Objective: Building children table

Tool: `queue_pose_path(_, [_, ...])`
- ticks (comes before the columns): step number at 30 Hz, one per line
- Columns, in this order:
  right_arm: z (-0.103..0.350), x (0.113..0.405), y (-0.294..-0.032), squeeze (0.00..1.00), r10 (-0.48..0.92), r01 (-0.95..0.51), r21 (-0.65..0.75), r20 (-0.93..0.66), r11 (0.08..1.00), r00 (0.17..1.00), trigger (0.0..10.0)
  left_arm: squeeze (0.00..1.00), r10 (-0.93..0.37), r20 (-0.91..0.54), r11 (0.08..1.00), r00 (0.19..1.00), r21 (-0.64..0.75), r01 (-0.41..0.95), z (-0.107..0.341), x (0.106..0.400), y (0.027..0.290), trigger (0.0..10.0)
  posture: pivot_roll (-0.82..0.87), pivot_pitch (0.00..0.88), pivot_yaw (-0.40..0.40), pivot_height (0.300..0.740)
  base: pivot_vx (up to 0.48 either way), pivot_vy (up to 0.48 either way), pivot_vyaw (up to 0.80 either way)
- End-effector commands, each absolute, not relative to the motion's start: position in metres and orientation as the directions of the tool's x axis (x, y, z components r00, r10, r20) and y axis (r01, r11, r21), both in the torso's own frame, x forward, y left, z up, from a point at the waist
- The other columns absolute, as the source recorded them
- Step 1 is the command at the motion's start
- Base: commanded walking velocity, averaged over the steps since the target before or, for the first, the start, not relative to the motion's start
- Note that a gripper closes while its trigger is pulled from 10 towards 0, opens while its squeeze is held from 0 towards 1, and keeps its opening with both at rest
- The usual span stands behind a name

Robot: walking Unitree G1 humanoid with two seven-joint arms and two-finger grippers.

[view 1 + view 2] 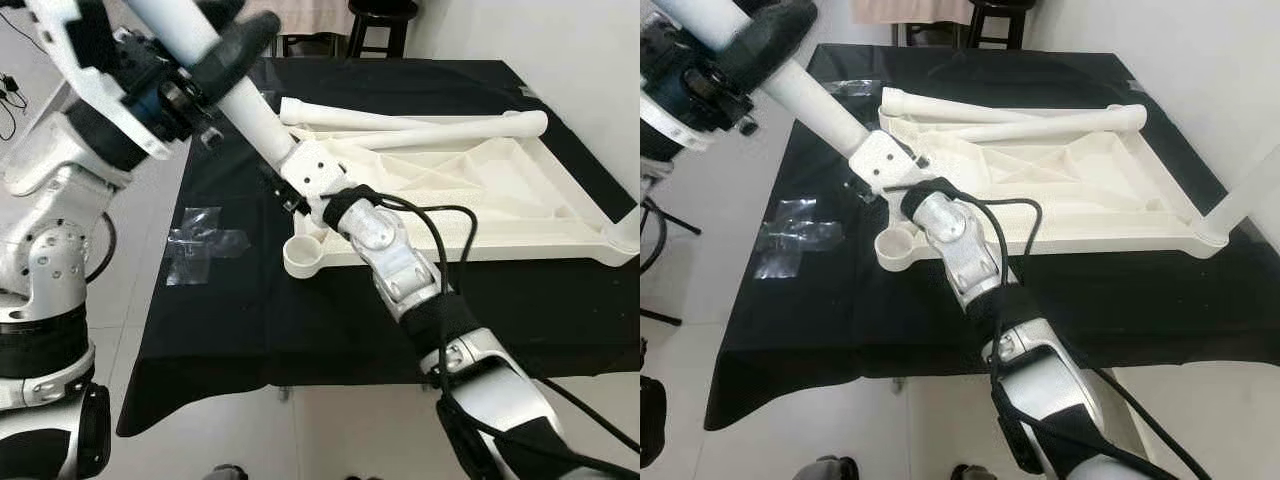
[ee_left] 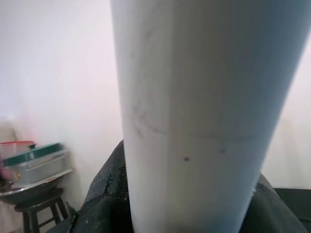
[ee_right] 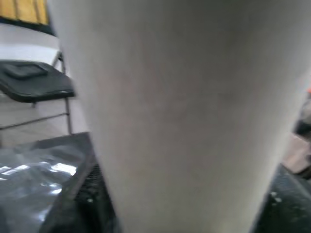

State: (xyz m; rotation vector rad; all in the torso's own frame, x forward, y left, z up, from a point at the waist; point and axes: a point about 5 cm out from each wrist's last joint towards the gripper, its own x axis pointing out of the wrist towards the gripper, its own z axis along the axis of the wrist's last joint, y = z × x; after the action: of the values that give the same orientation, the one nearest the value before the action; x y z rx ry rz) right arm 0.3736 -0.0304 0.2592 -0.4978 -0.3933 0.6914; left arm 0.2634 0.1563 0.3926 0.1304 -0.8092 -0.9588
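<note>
Fingers of the right gripper [image 1: 285, 178] were pressed against the lower part of a white table leg [image 1: 245, 105]; the right wrist view showed the tube between dark pads at close range, so a pinch on the leg was judged. The left gripper [image 1: 215, 50] clamped the same leg higher up, its black fingers [image 1: 240, 40] wrapped round the tube, as the left wrist view confirmed.

The leg's long axis ran on a slant, from upper left down toward the right and the table. Its lower end sat near, and above, the round corner socket [image 1: 303, 255] of the white tabletop [image 1: 520, 215], which lay upside down on the black cloth [image 1: 230, 310]. The socket lay just below and slightly ahead of the right gripper, which was the nearer of the two.

Two further legs [image 1: 440, 130] rested across the far side of the tabletop's underside. Pieces of clear tape [image 1: 200, 240] lay on the cloth, left of the socket.

Seating would probably require the leg to be tipped upright over the socket.
</note>
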Motion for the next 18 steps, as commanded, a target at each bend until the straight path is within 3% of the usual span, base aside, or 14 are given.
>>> queue_pose_path(1, [0.262,0.37,-0.026,1.0,0.749,-0.591,-0.516,0.168,0.62,0.64,10.0,0.0,-0.849,0.49,0.46,0.197,0.5,0.734,0.398,0.257,0.149,0.0,0.11,0.133,-0.049,0.74,0.0,0.0,0.0])
queue_pose_path(2, [0.262,0.37,-0.026,1.0,0.749,-0.591,-0.516,0.168,0.62,0.64,10.0,0.0,-0.849,0.49,0.46,0.197,0.5,0.734,0.398,0.257,0.149,0.0,0.11,0.133,-0.049,0.74,0.0,0.0,0.0])
queue_pose_path(4, [0.267,0.367,-0.023,1.0,0.807,-0.655,-0.51,0.152,0.558,0.57,10.0,0.0,-0.905,0.407,0.339,0.122,0.52,0.784,0.398,0.257,0.148,0.0,0.11,0.129,-0.054,0.74,0.0,0.0,0.0])
queue_pose_path(5, [0.268,0.367,-0.023,0.29,0.834,-0.68,-0.519,0.129,0.518,0.536,10.0,0.0,-0.929,0.364,0.266,0.07,0.524,0.809,0.4,0.256,0.148,0.0,0.11,0.122,-0.059,0.74,0.0,0.0,0.0])
queue_pose_path(6, [0.268,0.367,-0.023,0.29,0.834,-0.68,-0.519,0.129,0.518,0.536,10.0,0.0,-0.929,0.364,0.266,0.07,0.524,0.809,0.4,0.256,0.148,0.0,0.11,0.122,-0.059,0.74,0.0,0.0,0.0])
queue_pose_path(7, [0.27,0.367,-0.024,0.0,0.849,-0.691,-0.529,0.117,0.493,0.516,10.0,0.0,-0.941,0.338,0.206,0.023,0.518,0.83,0.403,0.256,0.148,0.0,0.11,0.121,-0.059,0.74,0.0,0.0,0.0])
queue_pose_path(8, [0.272,0.367,-0.024,0.0,0.859,-0.698,-0.534,0.111,0.476,0.5,10.0,0.0,-0.95,0.31,0.128,-0.039,0.499,0.857,0.405,0.254,0.148,0.0,0.11,0.117,-0.06,0.74,0.0,0.0,0.0])
queue_pose_path(10, [0.272,0.367,-0.024,0.0,0.859,-0.698,-0.534,0.111,0.476,0.5,10.0,0.0,-0.95,0.31,0.128,-0.039,0.499,0.857,0.405,0.254,0.148,0.0,0.11,0.117,-0.06,0.74,0.0,0.0,0.0])
queue_pose_path(11, [0.277,0.369,-0.024,0.0,0.87,-0.704,-0.544,0.109,0.457,0.48,10.0,0.0,-0.959,0.241,-0.017,-0.149,0.473,0.881,0.407,0.251,0.143,0.0,0.11,0.108,-0.061,0.74,0.0,0.0,0.0])
queue_pose_path(15, [0.279,0.369,-0.024,0.0,0.875,-0.708,-0.546,0.106,0.448,0.472,10.0,0.0,-0.959,0.212,-0.07,-0.187,0.462,0.884,0.407,0.249,0.14,0.0,0.11,0.108,-0.061,0.74,0.0,0.0,0.0])
queue_pose_path(16, [0.28,0.369,-0.023,0.0,0.885,-0.72,-0.544,0.096,0.431,0.456,10.0,0.0,-0.959,0.177,-0.122,-0.223,0.454,0.882,0.406,0.247,0.135,0.0,0.11,0.106,-0.064,0.74,0.0,0.0,0.0])
queue_pose_path(17, [0.279,0.367,-0.022,0.0,0.905,-0.754,-0.527,0.076,0.393,0.419,6.4,0.0,-0.953,0.141,-0.181,-0.269,0.447,0.876,0.405,0.246,0.131,0.0,0.1,0.103,-0.067,0.74,0.0,0.0,0.0])
queue_pose_path(18, [0.278,0.363,-0.02,0.0,0.927,-0.791,-0.502,0.068,0.351,0.368,0.0,0.0,-0.943,0.126,-0.224,-0.308,0.444,0.868,0.405,0.244,0.129,0.0,0.1,0.099,-0.066,0.74,0.0,0.0,0.0])
